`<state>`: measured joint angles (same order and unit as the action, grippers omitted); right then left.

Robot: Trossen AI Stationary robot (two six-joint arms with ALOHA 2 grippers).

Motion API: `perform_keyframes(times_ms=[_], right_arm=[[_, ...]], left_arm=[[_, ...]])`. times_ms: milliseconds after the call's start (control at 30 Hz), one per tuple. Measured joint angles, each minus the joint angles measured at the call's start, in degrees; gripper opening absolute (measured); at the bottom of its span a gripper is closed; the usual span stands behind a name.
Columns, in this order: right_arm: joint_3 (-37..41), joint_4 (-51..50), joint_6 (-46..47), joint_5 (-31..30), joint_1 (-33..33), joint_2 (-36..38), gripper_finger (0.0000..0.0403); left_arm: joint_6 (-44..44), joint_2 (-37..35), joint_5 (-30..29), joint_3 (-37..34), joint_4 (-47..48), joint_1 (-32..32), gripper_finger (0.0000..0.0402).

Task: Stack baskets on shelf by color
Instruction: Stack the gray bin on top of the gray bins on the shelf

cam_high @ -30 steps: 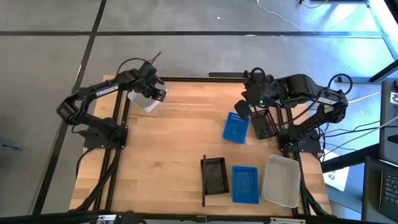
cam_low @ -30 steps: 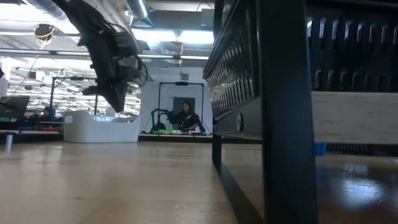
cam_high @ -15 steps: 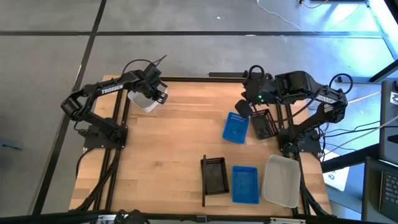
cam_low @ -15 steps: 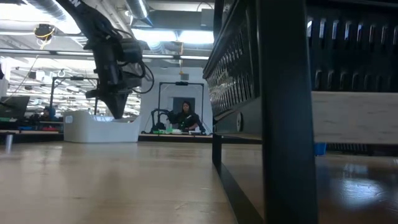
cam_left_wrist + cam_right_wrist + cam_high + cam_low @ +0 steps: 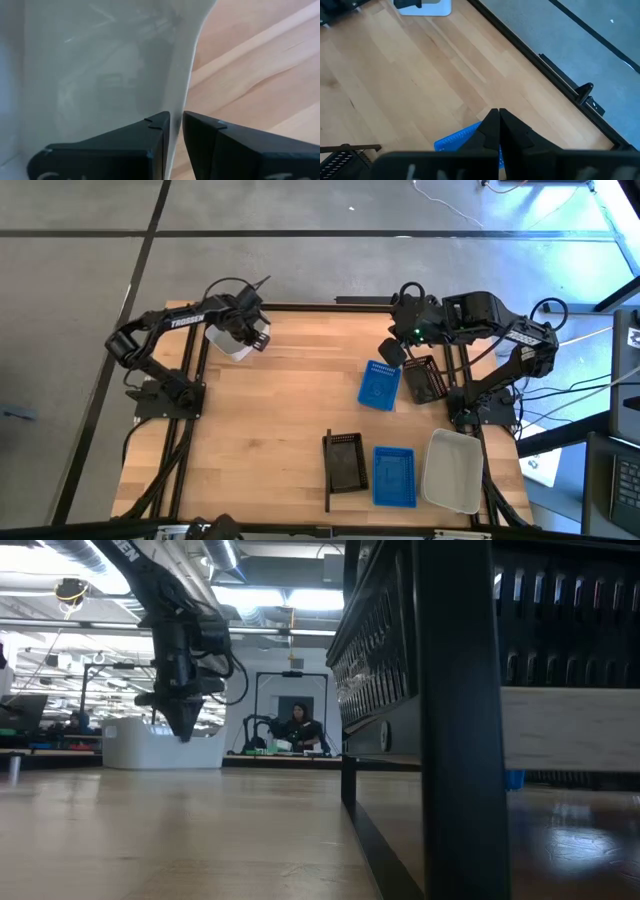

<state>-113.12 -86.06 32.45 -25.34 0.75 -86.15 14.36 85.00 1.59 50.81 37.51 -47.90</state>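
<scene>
Wood table (image 5: 280, 430): left fingers (image 5: 175, 131) straddle white basket (image 5: 228, 344) wall.

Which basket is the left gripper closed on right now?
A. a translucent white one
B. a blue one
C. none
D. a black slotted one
C: the left gripper is not yet closed on the thin wall of the white basket at the table's far left corner; its fingers straddle the rim in the left wrist view.

Wooden table (image 5: 280, 430) carries scattered baskets (image 5: 379, 385) (white, blue, black) and shelf (image 5: 400, 500).
</scene>
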Motion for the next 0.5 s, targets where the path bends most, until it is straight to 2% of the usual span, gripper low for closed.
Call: perform_keyframes(times_ms=[200, 367, 500], right_arm=[[0.0, 0.0, -0.09, 0.0, 0.0, 0.0, 0.0], [0.0, 0.0, -0.17, -0.02, 0.0, 0.0, 0.0], [0.0, 0.0, -0.17, -0.02, 0.0, 0.0, 0.0]], left_arm=[[-2.72, 3.49, -0.01, 0.0, -0.39, -0.02, 0.0043], [-13.0, 5.06, -0.52, 0.0, -0.1, 2.01, 0.001], [-24.07, 5.04, -0.93, 0.0, 0.49, 5.65, 0.0002]])
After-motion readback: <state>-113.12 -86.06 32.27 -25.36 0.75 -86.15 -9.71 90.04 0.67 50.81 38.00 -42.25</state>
